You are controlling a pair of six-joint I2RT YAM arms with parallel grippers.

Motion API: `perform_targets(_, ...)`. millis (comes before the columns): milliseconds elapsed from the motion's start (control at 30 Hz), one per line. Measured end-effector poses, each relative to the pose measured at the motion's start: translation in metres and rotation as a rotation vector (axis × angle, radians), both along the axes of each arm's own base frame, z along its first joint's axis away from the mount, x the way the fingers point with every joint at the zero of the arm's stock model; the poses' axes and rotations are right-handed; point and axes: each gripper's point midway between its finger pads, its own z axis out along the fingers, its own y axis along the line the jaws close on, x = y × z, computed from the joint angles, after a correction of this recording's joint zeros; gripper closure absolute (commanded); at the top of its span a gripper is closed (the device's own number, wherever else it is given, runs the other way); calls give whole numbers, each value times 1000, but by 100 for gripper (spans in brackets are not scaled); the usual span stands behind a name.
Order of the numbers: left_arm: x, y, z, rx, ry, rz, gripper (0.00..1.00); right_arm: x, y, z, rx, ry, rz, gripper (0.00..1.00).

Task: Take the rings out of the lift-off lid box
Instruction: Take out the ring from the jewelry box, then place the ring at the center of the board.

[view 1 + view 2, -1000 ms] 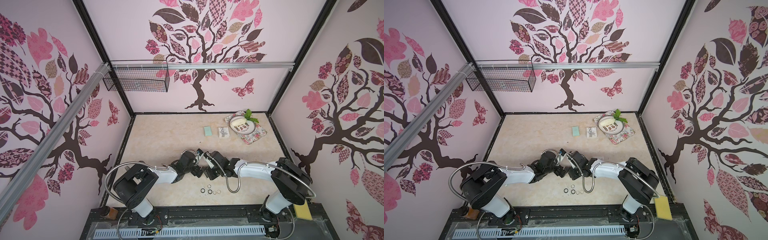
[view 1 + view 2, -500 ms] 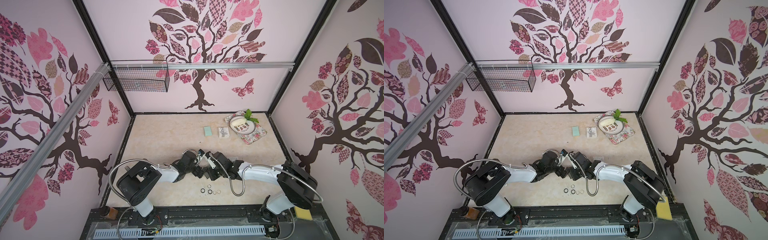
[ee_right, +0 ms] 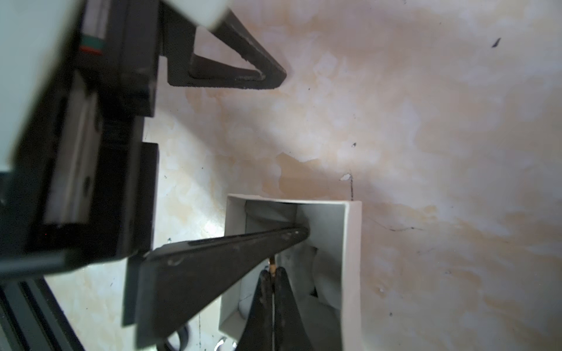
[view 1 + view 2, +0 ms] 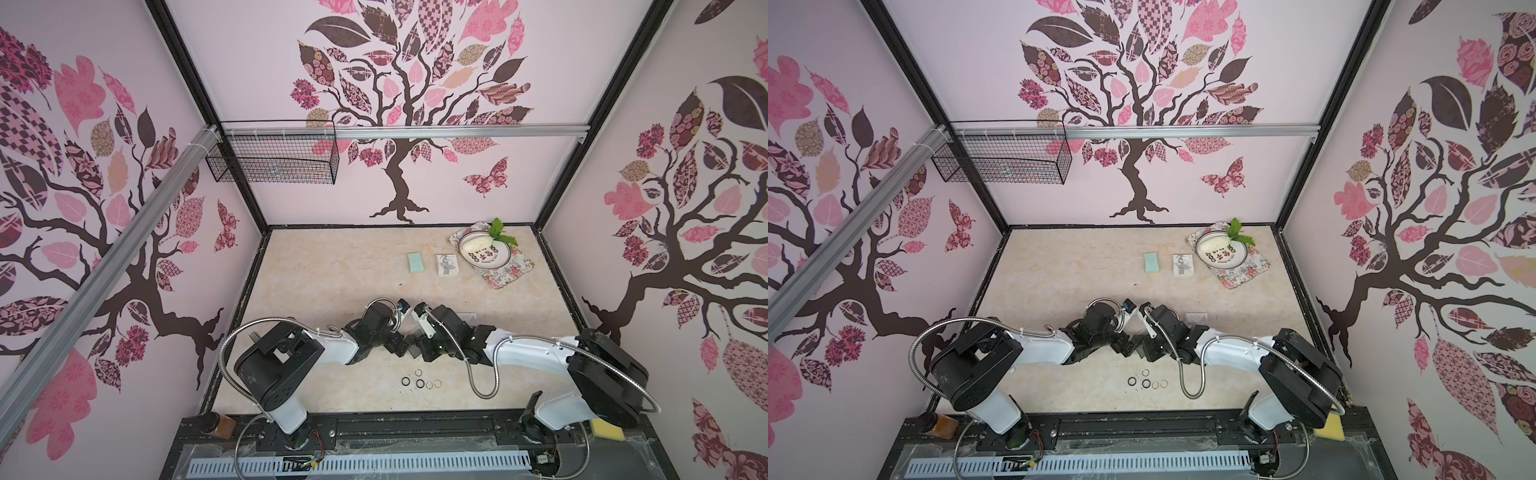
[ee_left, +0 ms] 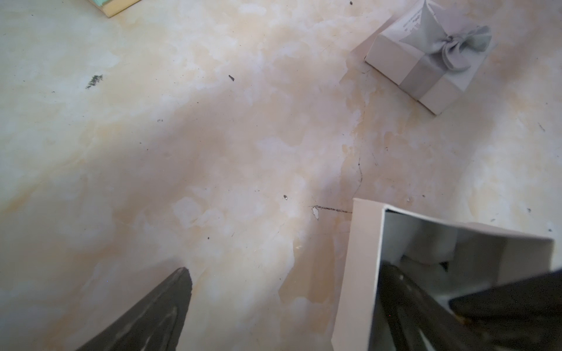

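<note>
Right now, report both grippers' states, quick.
Left gripper: open, one finger inside the open white box, holding nothing.
Right gripper: shut on a thin gold ring inside that box.

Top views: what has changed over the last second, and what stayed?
The right arm's black elbow joint swung slightly toward the right wall. The right gripper kept its jaws shut on a small gold piece, probably a ring, inside the open white cardboard box. The left gripper stayed open, one finger inside the box. The five small rings on the beige table did not move.
</note>
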Motion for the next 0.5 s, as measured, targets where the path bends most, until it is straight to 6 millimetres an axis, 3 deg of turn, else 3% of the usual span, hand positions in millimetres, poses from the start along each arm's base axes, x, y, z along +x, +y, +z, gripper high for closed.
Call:
perform_targets(267,0,-1,0,5,6,-2,2,-4,-2,13,53,-17,3,100)
perform_targets(500,1,-1,3,19,-1,-10,2,-23,-16,54,167,-80,25,100)
